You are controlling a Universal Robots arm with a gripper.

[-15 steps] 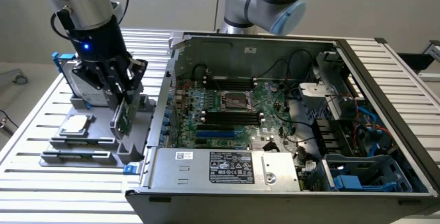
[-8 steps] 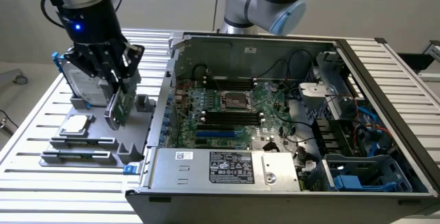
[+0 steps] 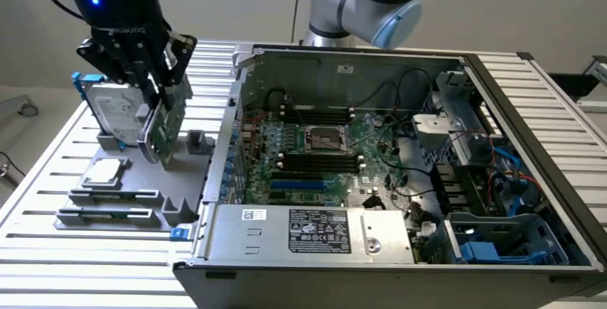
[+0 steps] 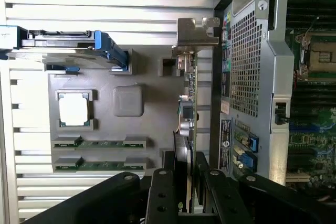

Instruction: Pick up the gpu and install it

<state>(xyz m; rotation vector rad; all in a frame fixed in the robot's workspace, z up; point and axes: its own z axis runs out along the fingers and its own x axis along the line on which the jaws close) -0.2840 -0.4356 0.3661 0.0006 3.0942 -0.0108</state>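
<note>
The jaws straddled the gpu (image 3: 163,128), upright in its tray (image 3: 178,206) beside the case (image 3: 379,67); they had gripped it. Installing remained.

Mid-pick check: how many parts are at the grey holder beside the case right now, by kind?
gpu: 1
hard drive: 1
processor chip: 1
memory sticks: 2
Total: 5
</note>
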